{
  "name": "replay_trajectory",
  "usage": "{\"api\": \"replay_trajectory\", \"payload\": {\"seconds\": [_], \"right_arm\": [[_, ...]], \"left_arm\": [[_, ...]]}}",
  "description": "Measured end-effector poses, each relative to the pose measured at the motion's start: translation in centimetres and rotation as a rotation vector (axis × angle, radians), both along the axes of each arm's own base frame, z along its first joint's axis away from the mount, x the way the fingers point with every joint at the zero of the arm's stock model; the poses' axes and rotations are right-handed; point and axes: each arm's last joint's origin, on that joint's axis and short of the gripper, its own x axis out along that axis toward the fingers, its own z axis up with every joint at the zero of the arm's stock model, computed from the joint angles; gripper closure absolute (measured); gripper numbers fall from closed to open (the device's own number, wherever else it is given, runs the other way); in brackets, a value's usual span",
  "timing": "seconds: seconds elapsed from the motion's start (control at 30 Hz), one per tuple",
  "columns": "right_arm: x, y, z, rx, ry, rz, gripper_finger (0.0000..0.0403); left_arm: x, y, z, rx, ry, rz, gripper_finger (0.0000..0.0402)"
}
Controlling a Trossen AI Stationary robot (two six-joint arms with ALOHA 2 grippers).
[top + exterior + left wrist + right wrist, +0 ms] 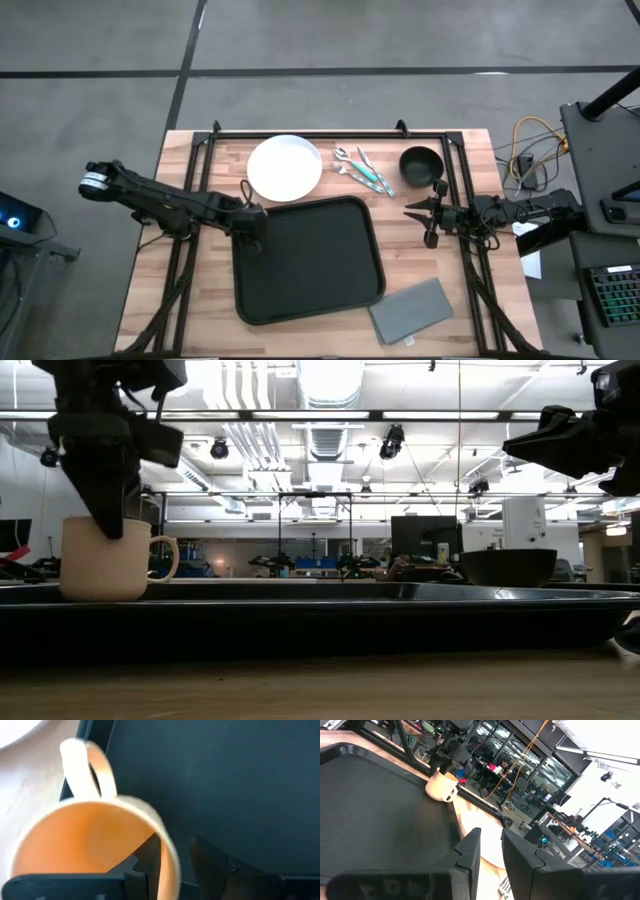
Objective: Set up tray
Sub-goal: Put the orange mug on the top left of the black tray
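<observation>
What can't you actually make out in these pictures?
- Mug: in the high view, hidden under the left gripper.
- Cutlery: in the high view, too small to tell which pieces they are.
- Bowl: its inside is too dark in the high view and seen only side-on in the low view, so any contents are unknown.

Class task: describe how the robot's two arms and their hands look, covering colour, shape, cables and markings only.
Both arms are dark, slim and jointed. The left arm has a round silver band at its outer end. The right arm has dark cables along it. Each hand, left hand and right hand, has two flat black fingers with stepped tips.
</observation>
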Motion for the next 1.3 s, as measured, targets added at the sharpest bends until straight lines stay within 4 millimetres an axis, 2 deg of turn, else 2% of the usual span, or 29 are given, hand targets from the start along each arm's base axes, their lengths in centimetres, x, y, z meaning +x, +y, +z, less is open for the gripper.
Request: {"api": "replay_trajectory", "payload": {"seconds": [0.37,0.47,0.63,0.83,0.93,1.1,1.3], "right_arm": [[0.0,0.0,0.0,0.0,0.0,0.0,0.0335],[0.0,0.0,0.0,0.0,0.0,0.0,0.0335],[0.0,0.0,0.0,0.0,0.0,0.0,0.0335],[0.0,0.0,0.0,0.0,0.0,0.0,0.0335],[0.0,0.0,0.0,0.0,0.0,0.0,0.0335],[0.0,0.0,0.0,0.0,0.0,0.0,0.0335],[0.0,0.0,0.0,0.0,0.0,0.0,0.0335]], "left_arm": [[1.6,-0.3,3.9,0.022,-0.135,-0.11,0.0316],[1.8,-0.2,4.4,0.042,-0.154,-0.099,0.0316],[1.7,-0.2,4.2,0.041,-0.145,-0.096,0.0316],[1.4,-0.3,2.8,-0.02,-0.122,-0.115,0.0316],[1.8,-0.6,2.1,-0.077,-0.171,-0.143,0.0316],[2.5,-0.9,2.1,-0.13,-0.265,-0.178,0.0316],[2.0,-0.8,0.9,-0.142,-0.216,-0.171,0.0316]]}}
